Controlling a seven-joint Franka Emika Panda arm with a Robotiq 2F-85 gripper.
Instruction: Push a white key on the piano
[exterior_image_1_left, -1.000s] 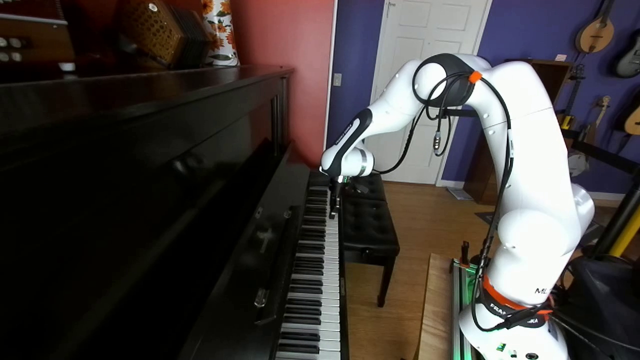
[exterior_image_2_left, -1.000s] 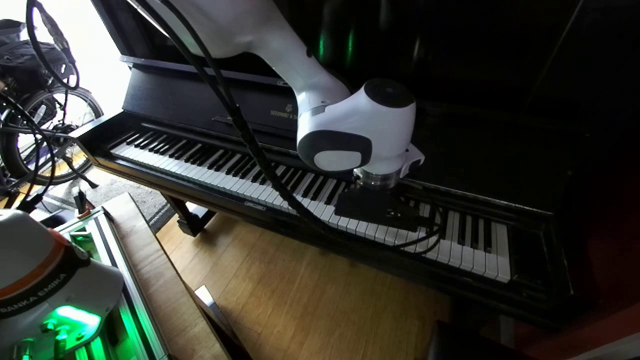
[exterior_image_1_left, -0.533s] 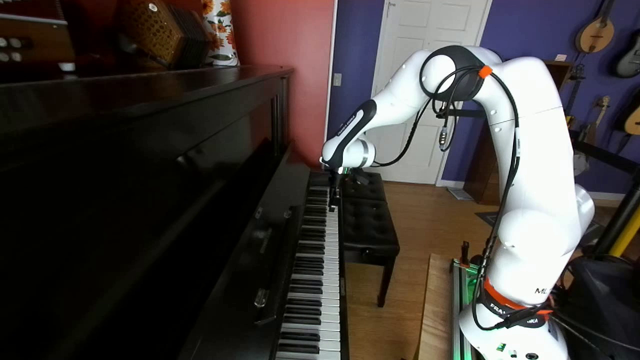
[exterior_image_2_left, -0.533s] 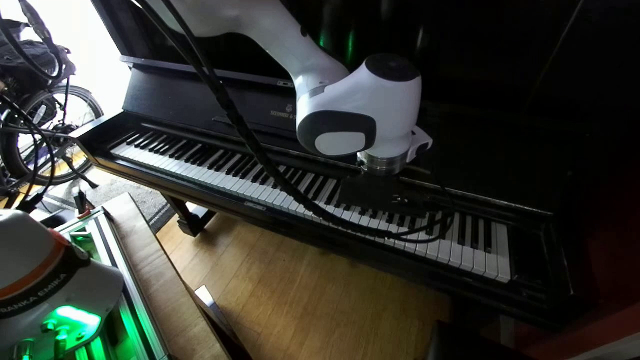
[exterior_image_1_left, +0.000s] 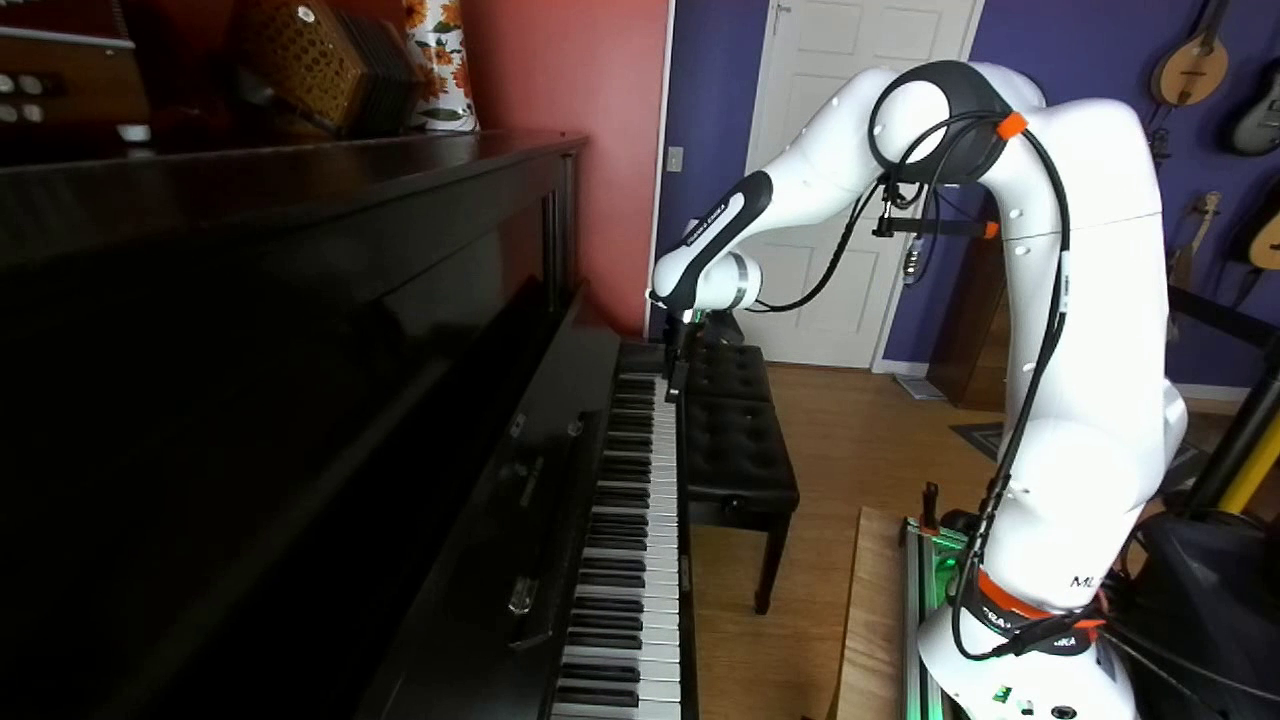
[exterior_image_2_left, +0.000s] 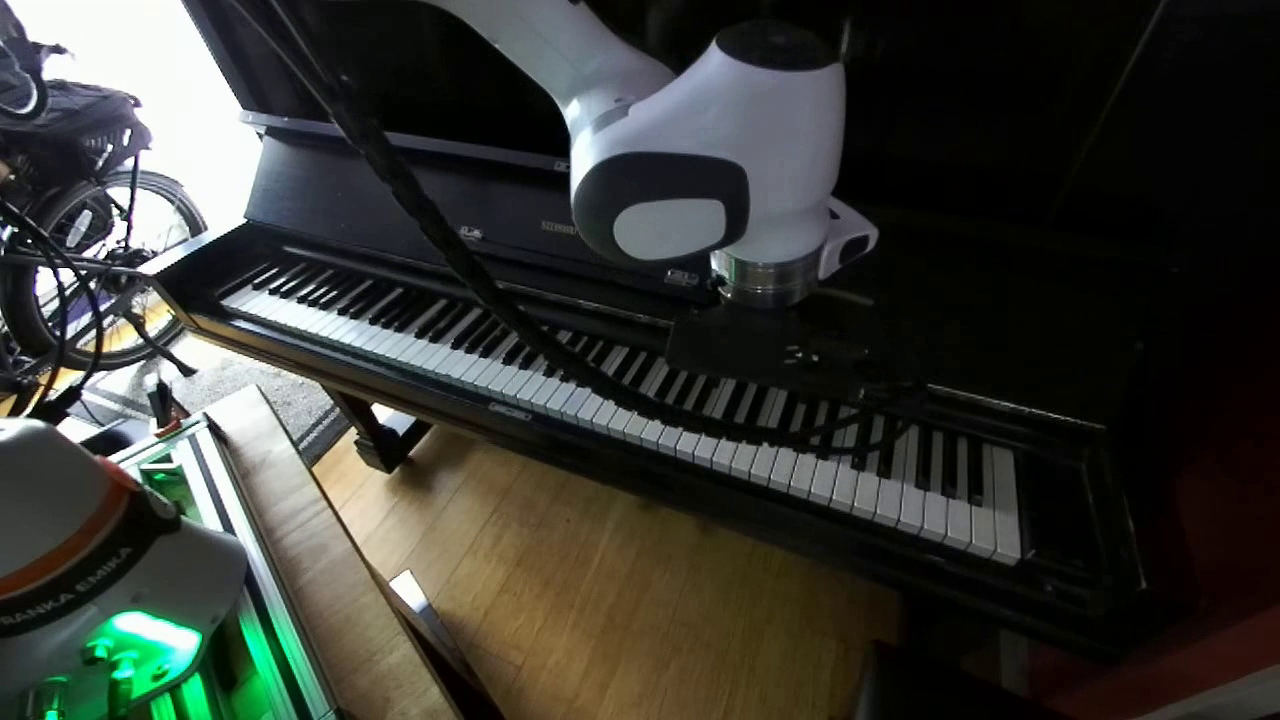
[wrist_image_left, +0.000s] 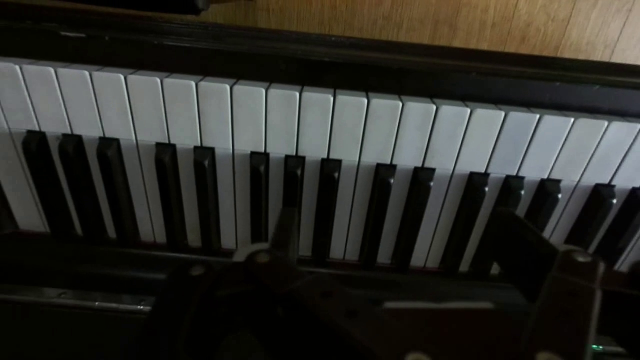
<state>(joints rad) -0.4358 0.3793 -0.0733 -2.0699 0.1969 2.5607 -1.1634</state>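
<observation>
The glossy black upright piano (exterior_image_1_left: 430, 290) is seen along the left of an exterior view, its keyboard (exterior_image_1_left: 660, 560) running back into the depth of the room; in the wrist view the white keys (wrist_image_left: 283, 120) and black keys (wrist_image_left: 329, 200) are spread across the full width. The gripper (wrist_image_left: 395, 212) is held over the keyboard, towards the end where a black padded bench (exterior_image_1_left: 740, 450) is placed just beside it; its jaws are set wide apart, and keys are seen in the gap between the two fingers (wrist_image_left: 286, 232) (both dark and dimly lit); black keys are partly covered by the fingertips in that view, though whether any key is touched cannot be told. The white arm (exterior_image_1_left: 1085, 300) is arched over towards the piano, its base (exterior_image_2_left: 90, 580) being mounted beside a wooden surface (exterior_image_2_left: 325, 570); part of the keyboard is crossed by a black cable (exterior_image_2_left: 450, 245) in an exterior view. A concertina (exterior_image_1_left: 310, 75) is set on the piano's top; stringed instruments (exterior_image_1_left: 1190, 72) are hung on a purple wall (exterior_image_1_left: 1080, 70); a bicycle (exterior_image_2_left: 100, 210) is seen well apart from the gripper.
</observation>
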